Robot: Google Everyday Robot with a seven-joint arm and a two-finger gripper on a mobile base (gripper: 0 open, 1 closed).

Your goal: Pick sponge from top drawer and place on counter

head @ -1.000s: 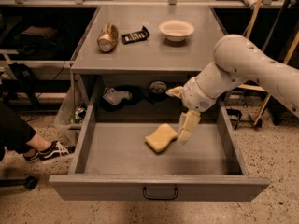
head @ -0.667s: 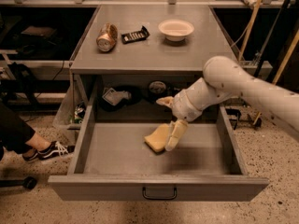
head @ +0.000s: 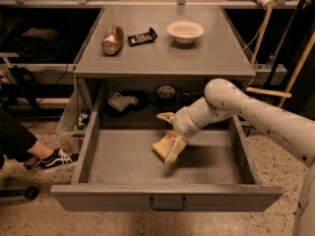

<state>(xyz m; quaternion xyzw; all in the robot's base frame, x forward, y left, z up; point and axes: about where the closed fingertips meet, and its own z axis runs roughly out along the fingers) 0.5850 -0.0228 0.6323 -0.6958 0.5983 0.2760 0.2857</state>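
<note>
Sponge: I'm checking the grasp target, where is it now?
In the camera view, the sponge lies near the middle of the open top drawer, with the gripper right against it.

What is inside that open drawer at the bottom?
The top drawer holds one pale-yellow sponge near its middle. The robot's gripper is down in the drawer over the sponge's right side, hiding that part and the drawer floor beneath it.

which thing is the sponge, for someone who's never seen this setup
Look in the open top drawer pulled out below the grey counter. Near the middle of its floor lies the sponge, with the gripper right at it. It is the only pale-yellow block there; the white bowl sits up on the counter.
</note>
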